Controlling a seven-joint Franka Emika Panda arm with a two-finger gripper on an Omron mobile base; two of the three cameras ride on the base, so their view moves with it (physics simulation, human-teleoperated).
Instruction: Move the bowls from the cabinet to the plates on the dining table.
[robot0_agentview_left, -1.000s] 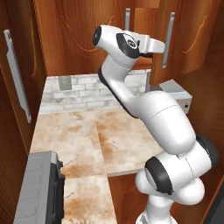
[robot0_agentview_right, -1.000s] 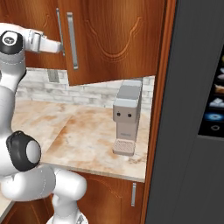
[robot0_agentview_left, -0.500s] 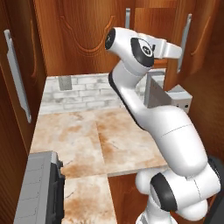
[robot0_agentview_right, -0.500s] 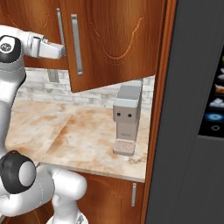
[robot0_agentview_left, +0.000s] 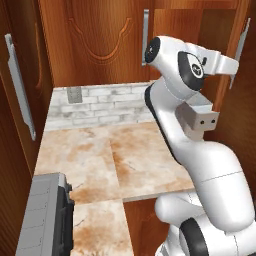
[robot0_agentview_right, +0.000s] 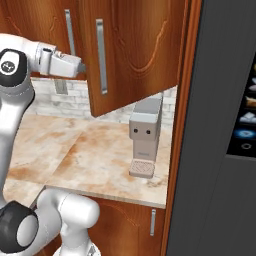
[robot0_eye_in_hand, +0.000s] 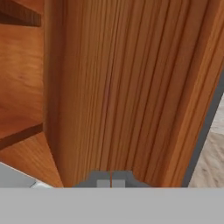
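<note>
**Shut claw at the cabinet door's edge**

The claw (robot0_eye_in_hand: 111, 180) is fully shut, its two dark tips pressed together with nothing between them. In the hand view it sits right up against the grained edge of a cabinet door (robot0_eye_in_hand: 131, 87), and whether it touches the wood I cannot tell. To the left of that edge the inside of the cabinet (robot0_eye_in_hand: 22, 78) shows, with a wooden shelf (robot0_eye_in_hand: 19, 131); the part of it in view carries no bowl.

In the right base view the arm reaches across from the left, and the hand ends just beside the near edge of the door (robot0_agentview_right: 135, 50), which stands swung partly out over the surface (robot0_agentview_right: 100, 160). A long silver handle (robot0_agentview_right: 101, 56) runs down the door's face, just past the hand.

In the left base view the hand is raised beside the door (robot0_agentview_left: 200, 20) at the upper right, whose handle (robot0_agentview_left: 241, 46) shows at the door's right side.

On the marbled surface (robot0_agentview_left: 100, 155), backed by white brick (robot0_agentview_left: 105, 102), stands a grey coffee machine (robot0_agentview_right: 145, 135), below the door. A grey appliance (robot0_agentview_left: 45, 220) sits at the near left of the left base view. A dark tall unit (robot0_agentview_right: 220, 150) stands at the right of the right base view.
</note>
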